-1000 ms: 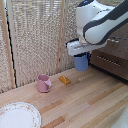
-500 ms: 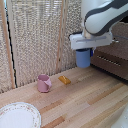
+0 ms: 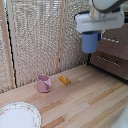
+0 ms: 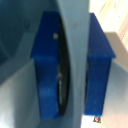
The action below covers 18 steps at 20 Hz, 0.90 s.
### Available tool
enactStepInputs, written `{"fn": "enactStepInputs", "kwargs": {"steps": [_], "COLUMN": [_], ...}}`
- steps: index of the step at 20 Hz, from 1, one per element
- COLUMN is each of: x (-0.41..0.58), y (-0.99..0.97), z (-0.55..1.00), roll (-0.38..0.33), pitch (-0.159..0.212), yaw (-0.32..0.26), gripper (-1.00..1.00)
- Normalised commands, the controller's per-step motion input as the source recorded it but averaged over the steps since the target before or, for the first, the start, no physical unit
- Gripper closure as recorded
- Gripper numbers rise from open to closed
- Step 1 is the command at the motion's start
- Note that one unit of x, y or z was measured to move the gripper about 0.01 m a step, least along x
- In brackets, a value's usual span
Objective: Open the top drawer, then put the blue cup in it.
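Observation:
The blue cup hangs in the air, well above the wooden table, with my gripper shut on its rim from above. It hovers just off the front of the dark brown dresser on the exterior view's right. The top drawer with its silver bar handle is right beside the cup; I cannot tell whether it is pulled out. In the wrist view the blue fingers clamp the cup's wall between them.
A pink mug stands on the table at the exterior view's left. A small orange block lies beside the mug. A white plate sits at the front left corner. A reed screen stands behind.
The arm has risen and shifted toward the exterior view's right, carrying the blue cup closer to the dresser. The mug, block and plate have not moved.

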Motion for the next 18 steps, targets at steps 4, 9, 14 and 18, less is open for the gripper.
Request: {"fn": "enactStepInputs", "kwargs": {"steps": [4, 9, 14, 18], "x": [0.714, 0.736, 0.538, 0.497], "y": [0.21, 0.15, 0.0, -0.02], "z": [0.8, 0.85, 0.88, 0.88], "roll": [-0.164, -0.163, -0.16, -0.156], "pitch": [0.0, 0.003, 0.033, 0.043], "yaw": [-0.095, -0.096, -0.196, -0.217], "gripper": [1.0, 1.0, 1.0, 1.0]}}
